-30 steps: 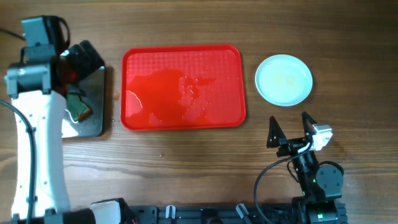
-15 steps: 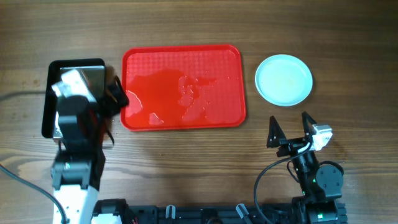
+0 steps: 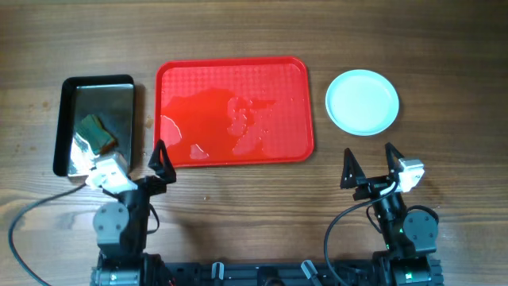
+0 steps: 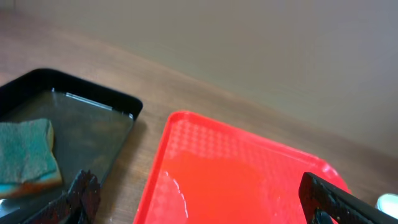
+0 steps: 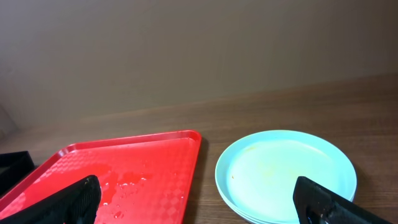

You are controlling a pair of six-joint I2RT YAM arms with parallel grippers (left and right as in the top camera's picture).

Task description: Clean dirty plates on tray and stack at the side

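The left gripper (image 3: 140, 165) stands with its jaws spread wide and nothing between them, hovering above the table, between the near right corner of a black tray (image 3: 62, 119) and the near left corner of the tray (image 3: 232, 71). The right gripper (image 3: 370, 163) is just as wide open and equally empty, above the table, on the near side of the plates (image 3: 363, 102). The red tray lies flat with its long axis running left to right across the table, its surface bare but for a wet sheen. The plates sit stacked on the wood just off its right short end, not touching it; the top one faces up and looks clean save a faint yellowish trace. A green sponge (image 3: 97, 131) lies in the black tray.
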